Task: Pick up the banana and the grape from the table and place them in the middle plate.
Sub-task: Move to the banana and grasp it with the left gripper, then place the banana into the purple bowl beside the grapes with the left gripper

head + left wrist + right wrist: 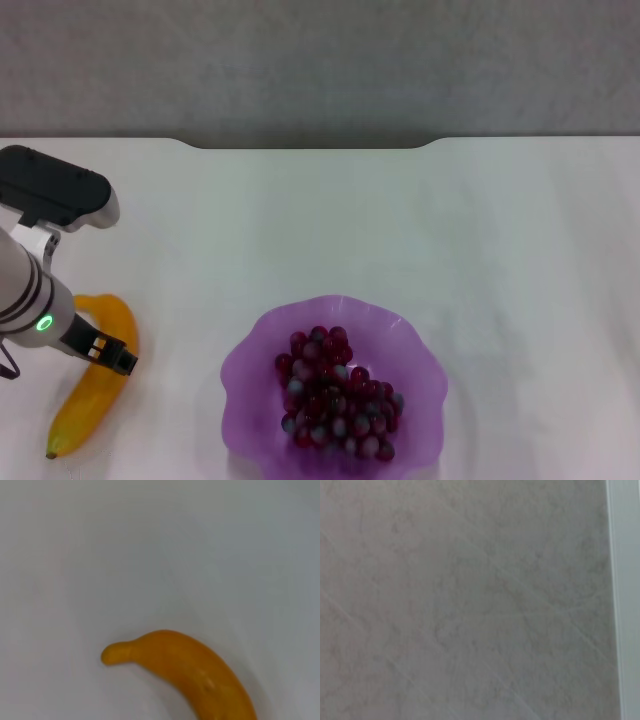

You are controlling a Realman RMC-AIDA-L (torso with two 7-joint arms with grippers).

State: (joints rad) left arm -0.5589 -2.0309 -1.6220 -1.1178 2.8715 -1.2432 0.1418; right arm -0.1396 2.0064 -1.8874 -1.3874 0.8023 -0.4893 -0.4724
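The banana [92, 385] lies on the white table [330, 230] at the near left, its greenish tip toward me; its upper part is partly covered by my left arm. The left wrist view shows one stubby end of the banana [190, 672] on bare table. My left gripper [55, 195] is at the far left, above the banana. The grape bunch [335, 393] lies inside the purple middle plate [250, 360] at the near centre. My right gripper is out of view.
The table's far edge has a notch [310, 146] at the middle, with grey floor behind it. The right wrist view shows only grey floor [465, 600] and a white strip of table edge [627, 600].
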